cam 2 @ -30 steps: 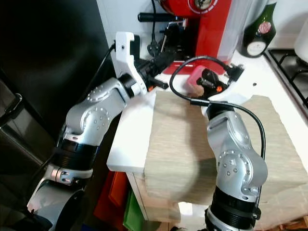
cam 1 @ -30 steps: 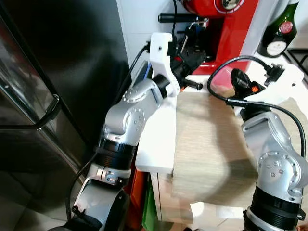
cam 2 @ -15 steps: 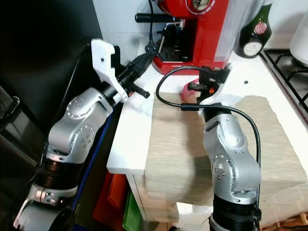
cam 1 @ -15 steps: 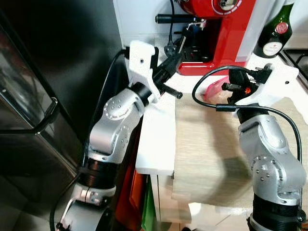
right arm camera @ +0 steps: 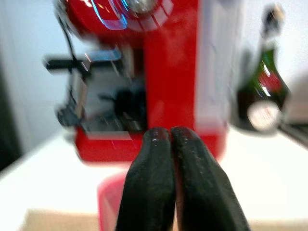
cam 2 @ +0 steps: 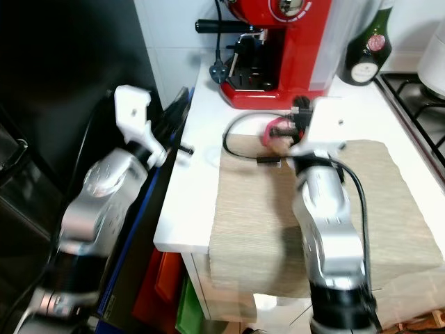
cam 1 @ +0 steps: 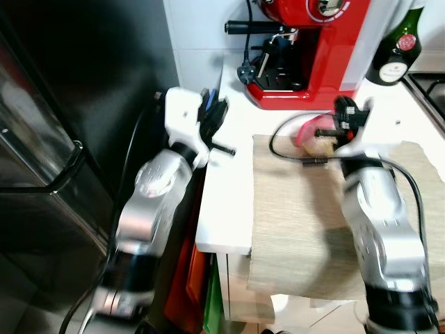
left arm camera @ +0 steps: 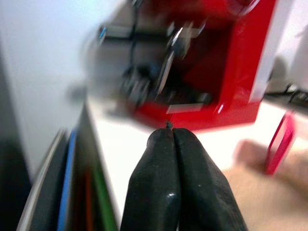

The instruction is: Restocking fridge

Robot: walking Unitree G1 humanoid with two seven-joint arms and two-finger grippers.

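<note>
The dark fridge [cam 1: 62, 125] stands shut on the left, with its handle [cam 1: 71, 161] low on the door. My left gripper [cam 1: 218, 110] hovers over the counter's left edge beside the fridge. In the left wrist view its fingers [left arm camera: 169, 178] are pressed together with nothing between them. My right gripper [cam 2: 281, 126] is over the mat's far edge, close to a pink container [cam 1: 306, 131]. In the right wrist view its fingers [right arm camera: 166, 178] are also pressed together and empty, with the pink container [right arm camera: 108, 202] just beyond.
A red coffee machine [cam 1: 313, 49] and a green bottle [cam 1: 398, 47] stand at the back of the white counter [cam 1: 222, 209]. A beige woven mat [cam 1: 306, 216] covers the counter's middle. A hob [cam 2: 417, 87] lies on the right. Coloured bags [cam 1: 201, 278] fill the gap below.
My left arm has swung left, from near the coffee machine to the counter's edge by the fridge. My right wrist has turned in place beside the pink container. Both arms are blurred.
</note>
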